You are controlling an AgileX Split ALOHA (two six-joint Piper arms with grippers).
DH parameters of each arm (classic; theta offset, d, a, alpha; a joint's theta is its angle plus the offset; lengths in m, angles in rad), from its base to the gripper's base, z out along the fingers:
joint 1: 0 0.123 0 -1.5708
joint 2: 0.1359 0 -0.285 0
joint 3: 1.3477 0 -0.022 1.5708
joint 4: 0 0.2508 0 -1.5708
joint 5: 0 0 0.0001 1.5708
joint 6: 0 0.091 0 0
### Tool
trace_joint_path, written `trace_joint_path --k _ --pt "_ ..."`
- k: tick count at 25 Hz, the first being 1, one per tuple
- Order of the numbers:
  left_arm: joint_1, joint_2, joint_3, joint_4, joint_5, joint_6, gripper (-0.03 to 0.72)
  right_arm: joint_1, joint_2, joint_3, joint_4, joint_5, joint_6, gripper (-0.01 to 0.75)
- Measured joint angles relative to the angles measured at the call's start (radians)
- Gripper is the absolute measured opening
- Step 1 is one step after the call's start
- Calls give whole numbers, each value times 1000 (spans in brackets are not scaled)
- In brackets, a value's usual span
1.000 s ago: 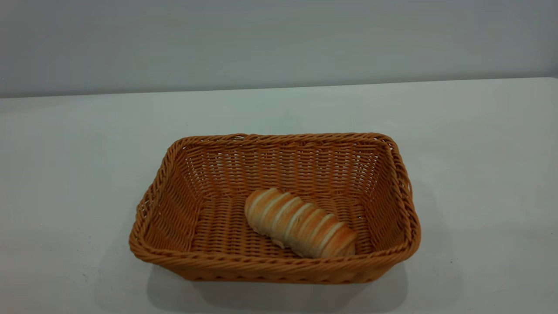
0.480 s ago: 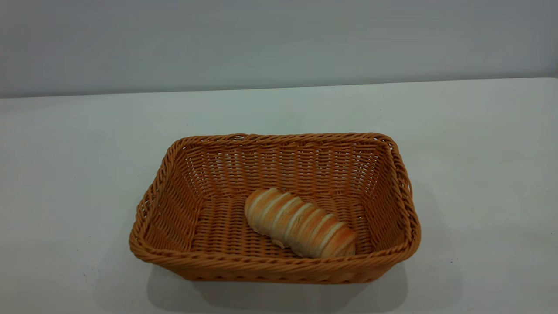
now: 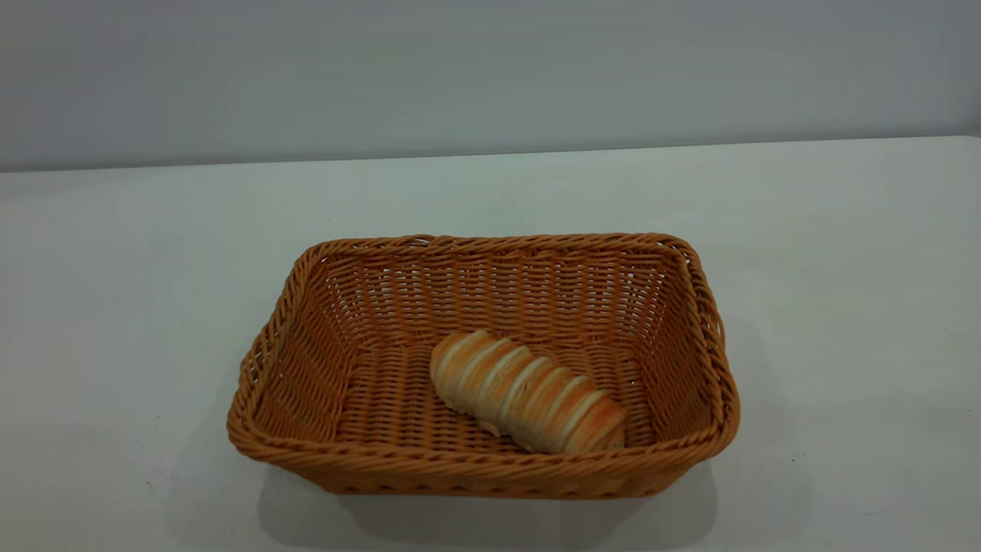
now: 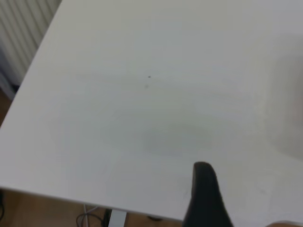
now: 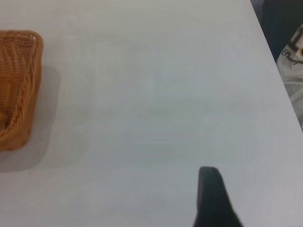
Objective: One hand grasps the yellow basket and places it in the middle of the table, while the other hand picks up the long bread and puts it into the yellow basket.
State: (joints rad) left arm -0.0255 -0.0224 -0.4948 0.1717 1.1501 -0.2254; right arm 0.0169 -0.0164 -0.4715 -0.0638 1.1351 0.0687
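Nothing has moved since the earlier frames: the yellow basket point(image 3: 483, 368) sits unmoved near the middle of the table point(image 3: 843, 307), the long bread point(image 3: 527, 392) lying aslant on its woven floor, nearer the front wall and right of centre. No lettering shows on basket or loaf. Bare white tabletop surrounds the basket on all sides, reaching back to the far edge. Neither arm appears in the exterior view. The left wrist view shows one dark finger point(image 4: 204, 198) over bare table near its edge; the right wrist view shows one finger point(image 5: 214, 198) well apart from the basket's corner point(image 5: 19, 90). Whether either pincer is wide or narrow cannot be told. Partial, unreadable print marks cloth point(image 5: 293, 61) beyond the table edge.
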Motion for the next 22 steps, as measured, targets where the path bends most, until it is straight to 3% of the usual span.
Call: trace_joint_path --k 4,22 --pt "-31 0 0 0 0 0 561 0 0 0 0 0 0 490" --pt "-31 0 0 0 0 0 561 0 0 0 0 0 0 490"
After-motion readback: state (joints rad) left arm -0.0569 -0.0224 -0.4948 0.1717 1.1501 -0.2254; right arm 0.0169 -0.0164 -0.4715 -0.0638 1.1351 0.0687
